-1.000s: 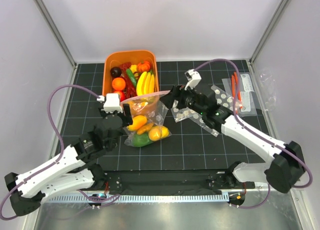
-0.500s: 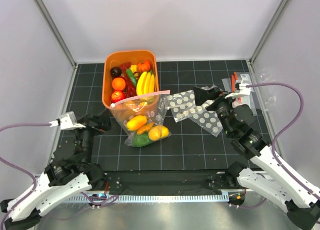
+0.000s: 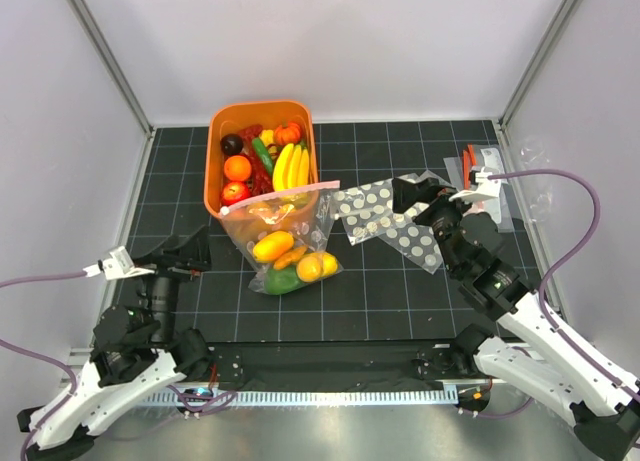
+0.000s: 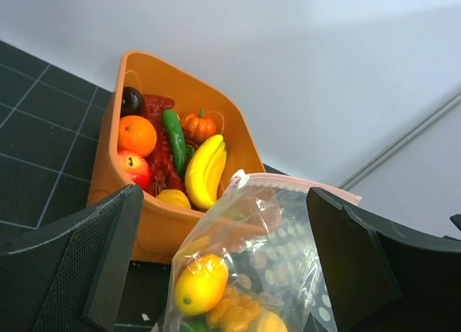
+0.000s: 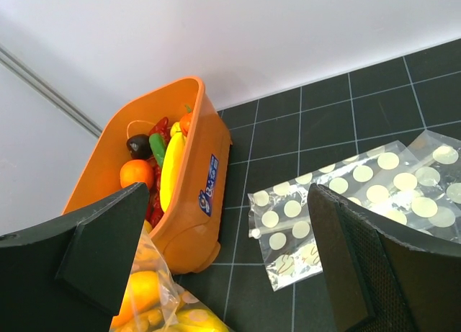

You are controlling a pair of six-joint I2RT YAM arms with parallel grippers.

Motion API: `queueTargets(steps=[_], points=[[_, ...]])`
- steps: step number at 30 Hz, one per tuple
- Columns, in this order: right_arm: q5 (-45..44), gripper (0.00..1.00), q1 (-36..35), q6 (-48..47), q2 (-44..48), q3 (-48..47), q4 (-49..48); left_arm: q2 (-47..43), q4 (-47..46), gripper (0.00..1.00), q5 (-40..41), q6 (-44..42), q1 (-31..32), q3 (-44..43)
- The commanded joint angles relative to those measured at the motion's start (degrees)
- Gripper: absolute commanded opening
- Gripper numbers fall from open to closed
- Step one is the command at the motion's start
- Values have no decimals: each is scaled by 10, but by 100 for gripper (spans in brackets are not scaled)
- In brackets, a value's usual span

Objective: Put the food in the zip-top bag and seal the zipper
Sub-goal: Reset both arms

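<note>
The zip-top bag (image 3: 290,231) stands on the mat, leaning against the orange bin's front. The zipper (image 3: 280,193), a pale pink strip, runs straight across its mouth. Inside the bag lie pieces of food: a yellow lemon (image 3: 272,246), a green piece (image 3: 283,281) and a yellow one (image 3: 315,267). My left gripper (image 3: 196,253) is open and empty, left of the bag. In the left wrist view the bag (image 4: 288,253), the zipper (image 4: 302,182) and the lemon (image 4: 200,283) show between my fingers. My right gripper (image 3: 408,194) is open and empty, right of the bag, above the polka-dotted bags.
The orange bin (image 3: 212,161) at the back holds more toy food, including bananas (image 3: 290,166) and an orange (image 3: 237,168). White-polka-dotted bags (image 3: 385,221) lie right of the zip-top bag. Small clear bags with red-orange strips (image 3: 485,186) lie at the far right.
Both arms have drawn back from the bag up and out to the sides. The left gripper left the bag's left side, the right gripper its top right corner. The bag stays put.
</note>
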State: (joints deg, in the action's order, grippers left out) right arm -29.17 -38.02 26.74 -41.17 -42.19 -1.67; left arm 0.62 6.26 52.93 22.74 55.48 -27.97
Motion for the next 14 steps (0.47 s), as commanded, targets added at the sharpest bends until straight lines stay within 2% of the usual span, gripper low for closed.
queueTargets(steps=[1, 7, 14], points=[[-17, 100, 1, 3, -1, -5, -16, 21, -14, 100, -17, 16, 2, -15], [9, 100, 1, 1, 3, -6, -13, 52, -13, 100, -80, 11, 2, -25], [31, 100, 1, 0, -14, 2, -25, 53, -7, 100, -87, 16, 2, -24]])
